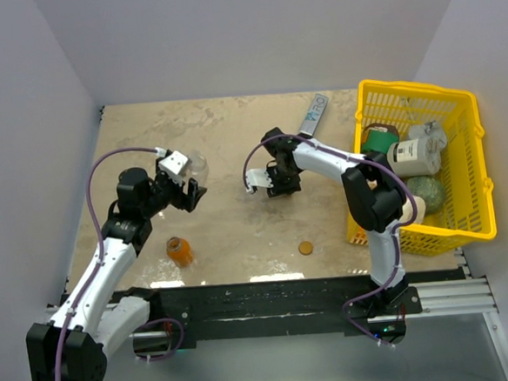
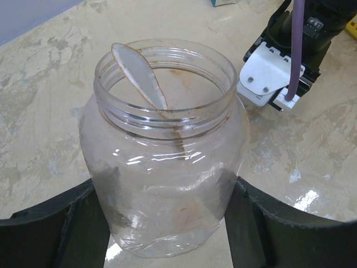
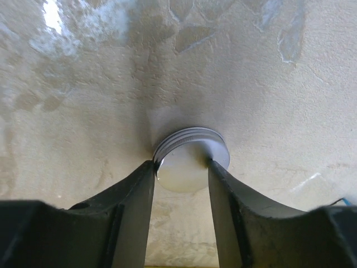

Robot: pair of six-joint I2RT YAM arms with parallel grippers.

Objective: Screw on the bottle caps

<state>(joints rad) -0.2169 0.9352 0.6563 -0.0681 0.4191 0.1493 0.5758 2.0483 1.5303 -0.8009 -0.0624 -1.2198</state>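
Right jaws are closing just over the silver-grey cap (image 3: pixel 191 162) at a narrow spread, low over the middle of the tabletop (image 1: pixel 240 235), though I cannot tell whether the cap is touching it. Left jaws are pressing against both sides of the clear bottle (image 2: pixel 167 184), whose mouth is standing open with a thin flap (image 2: pixel 139 72) leaning inside it. Nearer the arms' bases, the orange bottle (image 1: pixel 180 251) is standing on the left and the brownish-orange cap (image 1: pixel 305 248) is lying flat on the right, well apart, with a yellow basket (image 1: pixel 417 87) sitting at the far right.
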